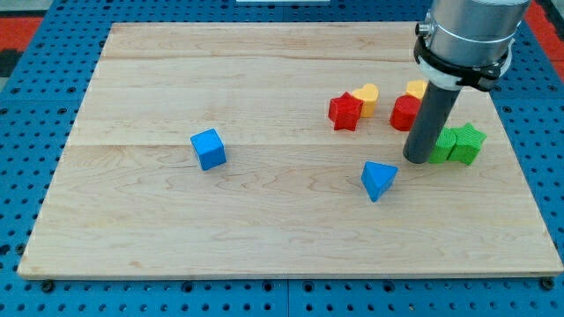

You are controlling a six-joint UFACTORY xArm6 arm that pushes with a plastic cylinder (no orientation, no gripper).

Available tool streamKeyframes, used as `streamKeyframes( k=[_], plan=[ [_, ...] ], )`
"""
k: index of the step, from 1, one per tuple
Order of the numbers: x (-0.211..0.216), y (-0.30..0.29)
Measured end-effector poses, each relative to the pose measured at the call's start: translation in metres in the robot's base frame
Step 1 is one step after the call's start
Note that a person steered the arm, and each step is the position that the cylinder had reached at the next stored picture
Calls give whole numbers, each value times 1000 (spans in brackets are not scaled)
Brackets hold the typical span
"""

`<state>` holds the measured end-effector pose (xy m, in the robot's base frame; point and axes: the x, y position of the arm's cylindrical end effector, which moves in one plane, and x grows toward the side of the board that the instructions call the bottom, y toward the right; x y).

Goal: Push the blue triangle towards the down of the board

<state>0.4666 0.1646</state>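
Note:
The blue triangle (pixel 379 180) lies on the wooden board (pixel 264 220), right of centre and a little below the middle. My tip (pixel 417 158) stands just up and to the right of it, a small gap apart. The rod hides part of a red block (pixel 404 113) and the left side of the green blocks. A blue cube (pixel 208 149) sits left of centre, far from my tip.
A red star-like block (pixel 345 112) and a yellow block (pixel 367 96) touch above the triangle. Another yellow block (pixel 416 88) sits by the rod. Two green blocks (pixel 462 143) lie right of my tip near the board's right edge.

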Motion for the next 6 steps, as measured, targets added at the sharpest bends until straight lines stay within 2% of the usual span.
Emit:
streamKeyframes(
  k=[6],
  plan=[
    [41,-98]
  ],
)
